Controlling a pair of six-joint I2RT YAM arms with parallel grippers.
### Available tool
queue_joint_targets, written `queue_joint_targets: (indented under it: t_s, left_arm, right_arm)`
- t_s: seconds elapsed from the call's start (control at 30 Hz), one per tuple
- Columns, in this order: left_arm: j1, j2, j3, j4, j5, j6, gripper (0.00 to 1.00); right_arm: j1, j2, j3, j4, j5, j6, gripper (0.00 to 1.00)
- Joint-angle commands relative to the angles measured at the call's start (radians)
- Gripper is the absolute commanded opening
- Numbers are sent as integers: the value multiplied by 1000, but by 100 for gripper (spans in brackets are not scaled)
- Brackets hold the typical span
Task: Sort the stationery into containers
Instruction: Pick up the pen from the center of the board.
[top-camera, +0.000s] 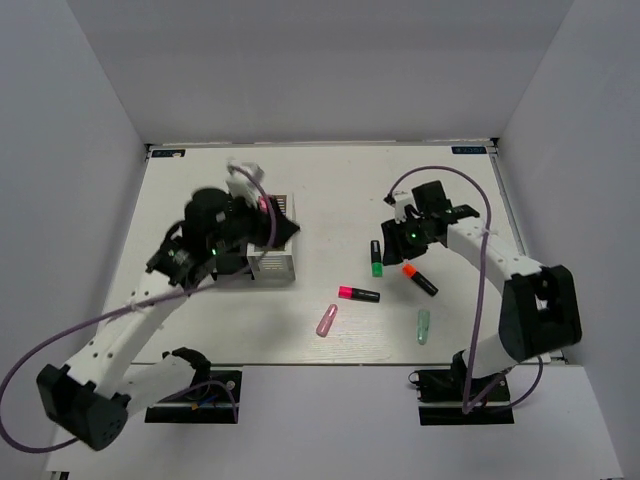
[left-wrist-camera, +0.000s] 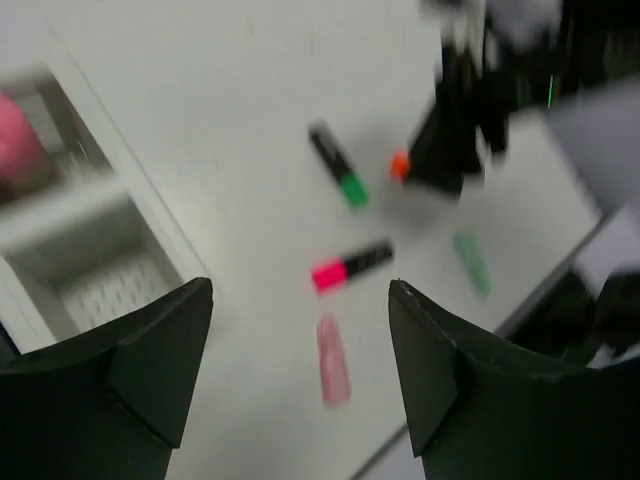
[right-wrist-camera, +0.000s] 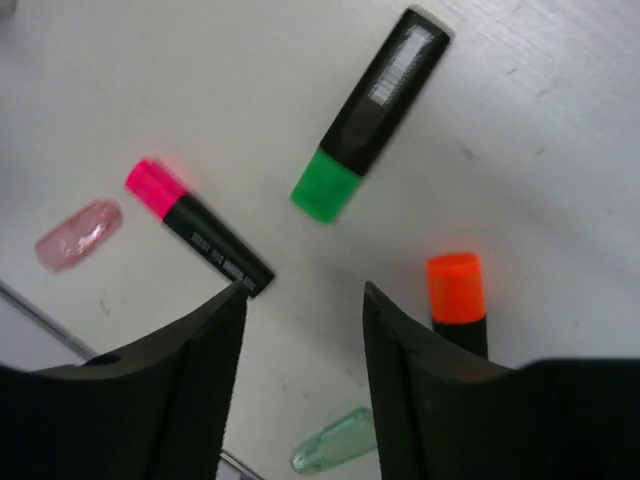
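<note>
Green highlighter (top-camera: 376, 257) lies near-far, cap toward arms.

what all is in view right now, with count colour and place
green-cap highlighter: 1, black body, mid table
orange-cap highlighter: 1, black body, right of green one
pink-cap highlighter: 1, black body, table centre
pale pink stick: 1, front of centre
mint stick: 1, front right
white organizer: 1, left of centre
pink item: 1, blurred, inside organizer
table: 1, white
left gripper: 1, black, open, by organizer
right gripper: 1, black, open, over highlighters
</note>
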Motion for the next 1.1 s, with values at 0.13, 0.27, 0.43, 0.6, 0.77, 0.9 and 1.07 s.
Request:
queue_joint_targets:
  t_s: [0.13,0.27,0.43,0.6,0.77,0.9,1.07]
  left_arm:
    - [-329,-237,-298,-378,-301,15,82]
    - [-450,-317,-374,-395,-418,-42,81]
    - [-565,-339,-409,-413,-513,-76,81]
    - [-645,-308,-403,-440,-590,-87,81]
    - [-691,-297,-406,-421,-614,-95,81]
    - [-708,-293,-409,-418,-624,-109,81]
    - [-719,-308,-428,-420,-631,-121,81]
  right_arm:
    - [72,266,248,3,262,84,71]
    - [139,345,306,19,346,130,73]
    - [176,402,297,57,464,171,67]
    - [186,440,273,52,503,193,61]
    - [176,484,259,40,462,208,52]
    - [175,505,254,32,393,214,41]
    - [167,494,253,20,370,195,4]
